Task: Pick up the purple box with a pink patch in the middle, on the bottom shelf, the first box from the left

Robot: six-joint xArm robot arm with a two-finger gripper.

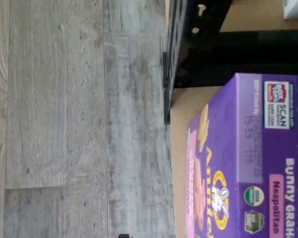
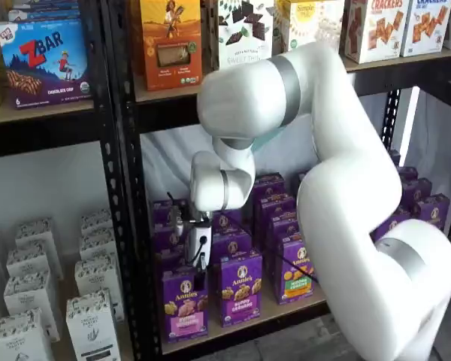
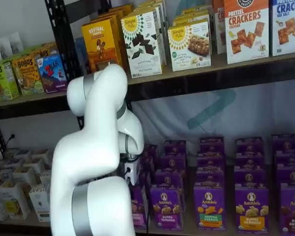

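The purple box (image 2: 184,304) with a pink band stands upright at the left end of the front row on the bottom shelf (image 2: 233,328). In a shelf view (image 3: 138,207) my arm hides part of it. The wrist view shows its top and front (image 1: 238,148) close up, marked "Neapolitan", on the tan board (image 1: 186,114). My gripper (image 2: 198,257) hangs close to the box, with its fingertips below the box's top. It also shows in a shelf view (image 3: 132,173). Its fingers are dark and side-on, and no gap shows.
A like box with a purple band (image 2: 239,289) and one with a green band (image 2: 295,272) stand right beside the purple box. A black perforated upright (image 2: 128,226) is close on its left. White cartons (image 2: 90,323) fill the neighbouring rack. Grey plank floor (image 1: 79,119) lies below.
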